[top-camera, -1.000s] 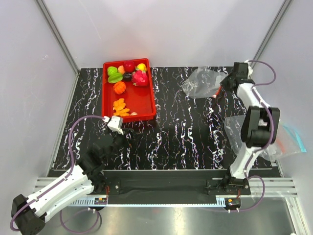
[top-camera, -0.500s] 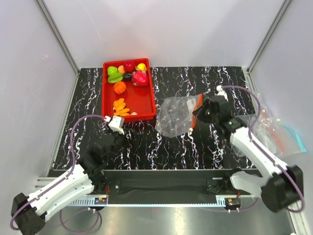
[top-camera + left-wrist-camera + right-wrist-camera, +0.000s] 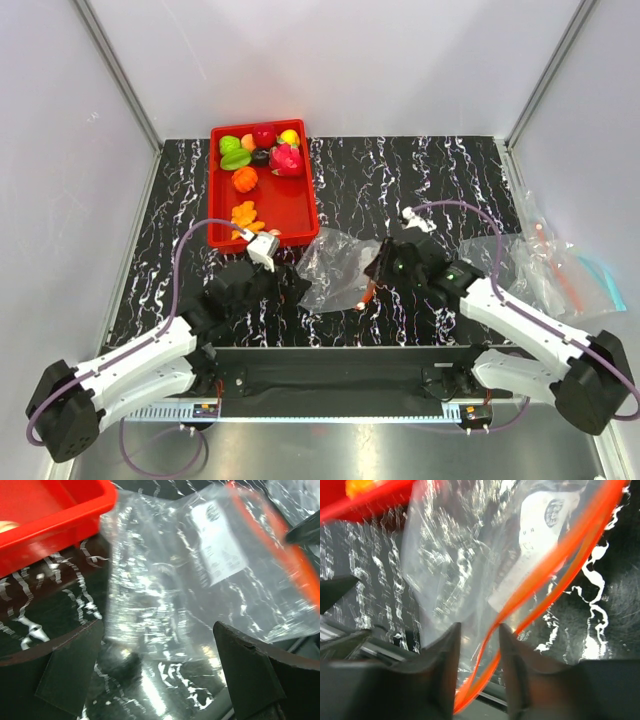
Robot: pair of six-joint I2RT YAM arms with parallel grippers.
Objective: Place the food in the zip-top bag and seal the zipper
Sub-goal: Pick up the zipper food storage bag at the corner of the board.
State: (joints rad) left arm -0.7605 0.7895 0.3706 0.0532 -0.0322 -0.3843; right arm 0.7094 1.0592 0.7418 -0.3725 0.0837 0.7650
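Observation:
The zip-top bag (image 3: 335,265) hangs crumpled at the near centre of the table, its white label (image 3: 220,545) showing. My right gripper (image 3: 374,278) is shut on its mouth edge. In the right wrist view the orange-red zipper (image 3: 555,565) runs down between my right gripper's (image 3: 479,667) fingers. My left gripper (image 3: 292,283) is wide open at the bag's left side; in the left wrist view the bag (image 3: 165,580) lies ahead of my left gripper (image 3: 160,680), not held. The food (image 3: 262,155), including green, red, yellow, magenta, dark purple and orange pieces, lies in the red tray (image 3: 300,205).
The red tray's corner (image 3: 60,510) is close to the bag's left. More clear bags (image 3: 520,265) and a blue-tinted bag (image 3: 608,282) lie at the right edge. Grey walls enclose the black marbled table (image 3: 400,180).
My right gripper carried the bag from the back right to the near centre. My left arm swung right and forward, up to the bag's left side.

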